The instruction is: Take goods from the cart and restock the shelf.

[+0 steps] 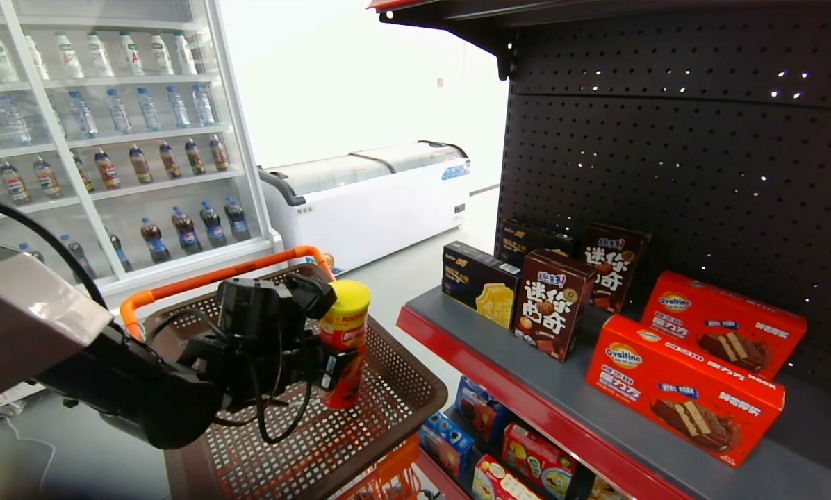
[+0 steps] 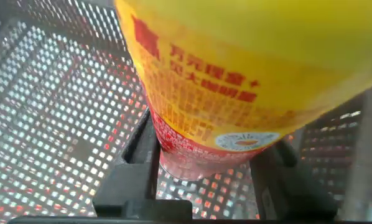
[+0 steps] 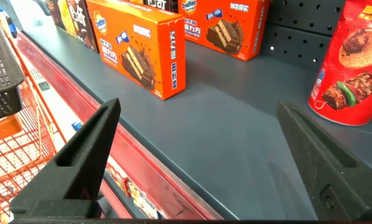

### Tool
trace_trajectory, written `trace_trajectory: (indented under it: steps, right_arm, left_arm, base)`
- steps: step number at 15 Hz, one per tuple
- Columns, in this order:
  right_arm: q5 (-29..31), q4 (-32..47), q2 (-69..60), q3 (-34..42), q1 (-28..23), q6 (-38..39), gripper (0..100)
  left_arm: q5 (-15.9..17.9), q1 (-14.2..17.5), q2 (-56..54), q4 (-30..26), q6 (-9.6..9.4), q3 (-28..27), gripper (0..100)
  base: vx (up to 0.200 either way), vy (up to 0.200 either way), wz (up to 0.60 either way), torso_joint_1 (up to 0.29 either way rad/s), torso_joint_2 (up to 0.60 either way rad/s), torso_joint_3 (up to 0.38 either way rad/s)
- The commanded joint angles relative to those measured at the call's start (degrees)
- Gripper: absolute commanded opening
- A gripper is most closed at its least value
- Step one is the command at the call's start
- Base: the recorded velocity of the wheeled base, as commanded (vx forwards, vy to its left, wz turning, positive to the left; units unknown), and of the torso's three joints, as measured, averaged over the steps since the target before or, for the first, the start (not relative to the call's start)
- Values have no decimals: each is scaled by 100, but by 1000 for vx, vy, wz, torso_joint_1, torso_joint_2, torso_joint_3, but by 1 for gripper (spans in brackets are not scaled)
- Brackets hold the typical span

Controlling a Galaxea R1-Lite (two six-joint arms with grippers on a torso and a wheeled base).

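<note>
My left gripper [image 1: 333,355] is shut on a tall snack canister [image 1: 344,340] with a yellow top and red body, holding it upright above the brown mesh basket [image 1: 395,389] of the orange-handled cart [image 1: 214,278]. In the left wrist view the canister [image 2: 223,93] sits between the dark fingers [image 2: 133,171], with basket mesh [image 2: 55,124] beneath. My right gripper [image 3: 198,109] is open over the grey shelf board [image 3: 236,143], with nothing between its fingers. A red canister [image 3: 351,68] stands on that board at one side, and orange boxes [image 3: 142,46] stand farther off.
On the shelf [image 1: 471,326] stand dark chocolate boxes [image 1: 551,312], a black-and-yellow box [image 1: 481,281] and two orange boxes [image 1: 686,389]. Its red front edge [image 1: 527,410] overhangs a lower tier of snacks [image 1: 485,417]. A drinks fridge [image 1: 110,139] and chest freezer [image 1: 374,194] stand behind the cart.
</note>
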State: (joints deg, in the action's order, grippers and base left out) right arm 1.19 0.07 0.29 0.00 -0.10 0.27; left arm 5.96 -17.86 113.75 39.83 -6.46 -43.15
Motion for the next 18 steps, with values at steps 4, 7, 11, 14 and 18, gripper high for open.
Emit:
trace_trajectory:
  steps: [4, 7, 11, 14, 18]
  right_arm:
    - [-5, -7, -3, 0, 1, 0, 100]
    - [-5, -7, -3, 0, 1, 0, 100]
    - [-5, -7, -3, 0, 1, 0, 100]
    - [4, 1, -3, 0, 1, 0, 100]
    - [4, -7, -3, 0, 1, 0, 100]
  left_arm:
    - [160, -51, -1030, -625, 13, -703, 0]
    - [160, -51, -1294, -801, -4, -765, 0]
    - [142, -86, -1540, -854, -13, -896, 0]
    - [72, -174, -1540, -537, 22, -1160, 0]
    - [63, -552, -1707, -564, -22, -1107, 0]
  base:
    - [0, 0, 0, 0, 0, 0]
    - [0, 0, 0, 0, 0, 0]
    - [0, 0, 0, 0, 0, 0]
    - [0, 0, 0, 0, 0, 0]
    - [0, 0, 0, 0, 0, 0]
